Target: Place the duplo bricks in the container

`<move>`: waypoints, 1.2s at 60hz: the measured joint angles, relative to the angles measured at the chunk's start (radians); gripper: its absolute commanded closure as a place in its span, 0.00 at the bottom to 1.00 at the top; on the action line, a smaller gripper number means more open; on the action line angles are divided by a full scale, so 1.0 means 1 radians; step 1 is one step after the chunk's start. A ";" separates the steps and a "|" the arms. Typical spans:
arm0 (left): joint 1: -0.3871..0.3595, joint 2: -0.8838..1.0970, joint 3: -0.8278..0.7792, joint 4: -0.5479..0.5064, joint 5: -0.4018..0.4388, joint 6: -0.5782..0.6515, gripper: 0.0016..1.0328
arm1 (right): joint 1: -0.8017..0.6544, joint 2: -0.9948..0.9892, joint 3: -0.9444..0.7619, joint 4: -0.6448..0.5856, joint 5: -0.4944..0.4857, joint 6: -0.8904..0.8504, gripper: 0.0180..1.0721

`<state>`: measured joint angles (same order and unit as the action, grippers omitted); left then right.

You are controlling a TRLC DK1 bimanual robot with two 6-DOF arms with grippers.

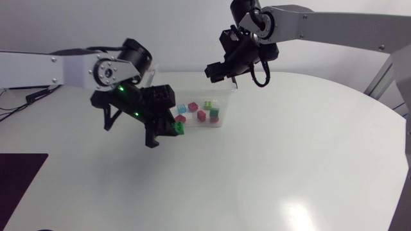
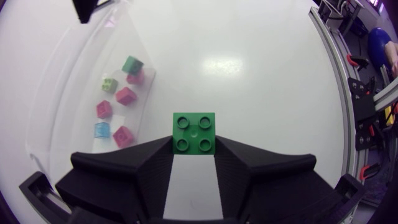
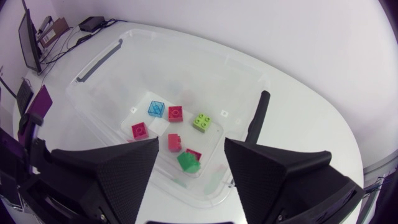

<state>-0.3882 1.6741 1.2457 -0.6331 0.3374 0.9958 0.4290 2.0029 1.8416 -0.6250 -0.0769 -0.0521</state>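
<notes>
Just outside the container's point(image 1: 192, 93) corner, above the worktop point(image 1: 289, 160), I am holding the green brick point(image 2: 194, 132) clamped in my left claw point(image 2: 194, 147), while my right claw point(image 3: 190, 154) is hovering open over the container.

Left end of the container point(image 1: 226, 109) behind the left tool point(image 1: 173, 131), underside of the green brick point(image 2: 194, 132) out of sight
</notes>
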 measured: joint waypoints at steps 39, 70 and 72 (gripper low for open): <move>0.087 0.137 0.346 0.165 -0.013 -0.248 0.80 | 0.026 -0.525 -0.552 0.057 0.074 -0.009 0.06; 0.106 0.387 0.567 0.248 -0.265 -0.399 0.04 | 0.026 -0.891 -0.856 0.071 0.190 -0.053 0.05; 0.106 0.382 0.566 0.246 -0.283 -0.403 0.04 | 0.023 -0.906 -0.861 0.071 0.193 -0.053 0.05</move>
<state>-0.2821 2.0563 1.8122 -0.3866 0.0544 0.5926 0.4515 1.0973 0.9806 -0.5537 0.1162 -0.1051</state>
